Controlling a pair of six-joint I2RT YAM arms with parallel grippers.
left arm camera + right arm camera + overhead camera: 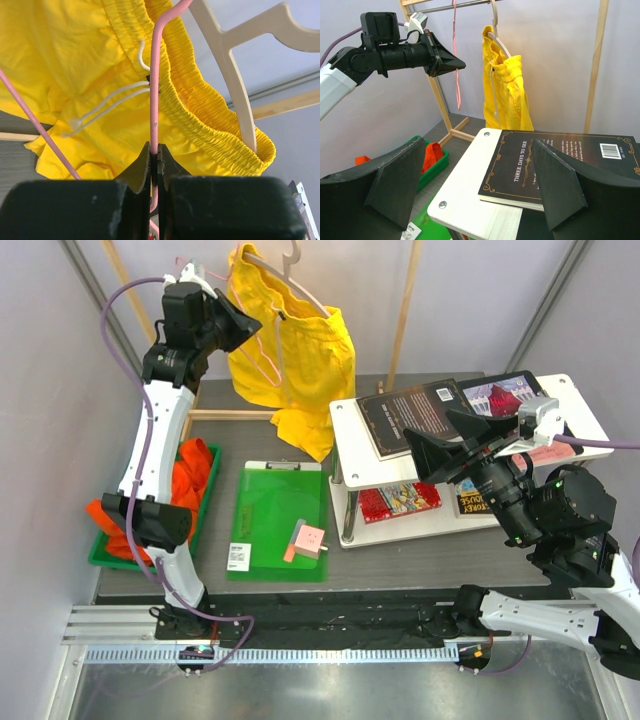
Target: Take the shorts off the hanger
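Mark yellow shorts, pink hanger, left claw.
yellow shorts (320, 360): top external, front panel.
pink hanger (154, 115): left wrist, vertical wire.
left claw (155, 150): left wrist, between shut fingertips.

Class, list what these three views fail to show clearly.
1. Left wrist view: hook of the pink hanger, cut off at the top edge.
2. Top view: orange shorts, partly behind the left arm.
3. Right wrist view: green bin, mostly behind the right pincer.

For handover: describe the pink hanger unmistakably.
At the table's back stands a wooden rack. Beside the bright yellow cloth shorts there, the left gripper pinches the thin pink hanger. Unlike the broad pale hanger carrying the shorts, it is wire-thin and pink.
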